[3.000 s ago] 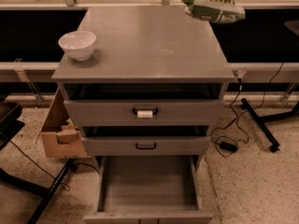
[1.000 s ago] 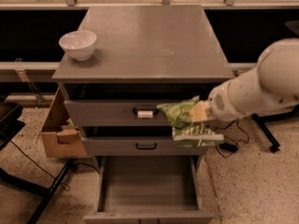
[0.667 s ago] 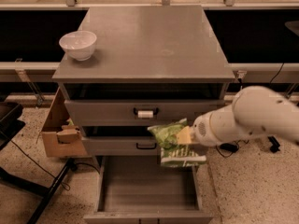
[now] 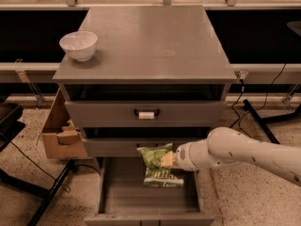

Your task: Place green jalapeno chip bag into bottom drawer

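Over the last few seconds the green jalapeno chip bag [image 4: 162,177] has come down from high above the bottom drawer [image 4: 122,192], past the fronts of the two upper drawers. It now hangs inside the bottom drawer's open mouth, towards its back right. Its lower edge is at or just above the drawer floor; I cannot tell whether it touches. The tool [image 4: 165,160] has followed it down and sits just above the bottom drawer's rear edge, its pale fingers clamped on the crumpled upper part of the bag. The white arm [image 4: 244,152] reaches in from the right of the drawer. I judge the carry to be all but done, with the release and a clear withdrawal still to come. The bag is thin, crinkly foil, glossy green with white lettering on a lighter band. It is bunched where it is pinched and flatter below, so it should slump and lie down once let go rather than stand or roll. The bottom drawer is a wide, shallow tray of plain matte grey metal with low straight walls, pulled well out. Directly above it the middle drawer [image 4: 113,147] is shut, and above that is the top drawer [image 4: 94,113], whose black handle carries a white label. On the smooth grey desk [image 4: 150,36], far above and to the left of the bottom drawer, stands a round, glossy white bowl [image 4: 79,44]. A brown cardboard box [image 4: 59,135] sits just up and left of the drawer.
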Motion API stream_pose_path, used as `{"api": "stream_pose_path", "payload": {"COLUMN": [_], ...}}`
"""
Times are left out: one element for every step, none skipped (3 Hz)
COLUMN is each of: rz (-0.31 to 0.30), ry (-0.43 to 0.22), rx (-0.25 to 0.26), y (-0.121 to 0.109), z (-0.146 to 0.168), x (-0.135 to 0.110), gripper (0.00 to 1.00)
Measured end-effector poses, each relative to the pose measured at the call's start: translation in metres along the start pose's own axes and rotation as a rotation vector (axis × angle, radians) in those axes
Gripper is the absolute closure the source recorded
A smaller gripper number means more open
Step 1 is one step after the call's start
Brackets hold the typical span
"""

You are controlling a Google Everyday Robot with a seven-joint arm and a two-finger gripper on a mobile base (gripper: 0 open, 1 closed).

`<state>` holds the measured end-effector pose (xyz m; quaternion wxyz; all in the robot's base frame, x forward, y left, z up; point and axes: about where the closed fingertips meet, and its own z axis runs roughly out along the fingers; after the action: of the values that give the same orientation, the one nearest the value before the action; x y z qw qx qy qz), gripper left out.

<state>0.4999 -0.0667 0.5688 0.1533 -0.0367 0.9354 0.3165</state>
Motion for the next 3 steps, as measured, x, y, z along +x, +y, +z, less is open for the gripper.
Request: {"api": "stream_pose_path", "payload": {"rz": [0.035, 0.035, 0.051], "ry": [0.029, 0.029, 0.04], "rx": [-0.018, -0.018, -0.037], "y": [-0.01, -0.01, -0.018], "z": [0.02, 0.02, 0.033], "x": [0.013, 0.013, 0.011], "gripper": [1.0, 1.0, 1.0]}}
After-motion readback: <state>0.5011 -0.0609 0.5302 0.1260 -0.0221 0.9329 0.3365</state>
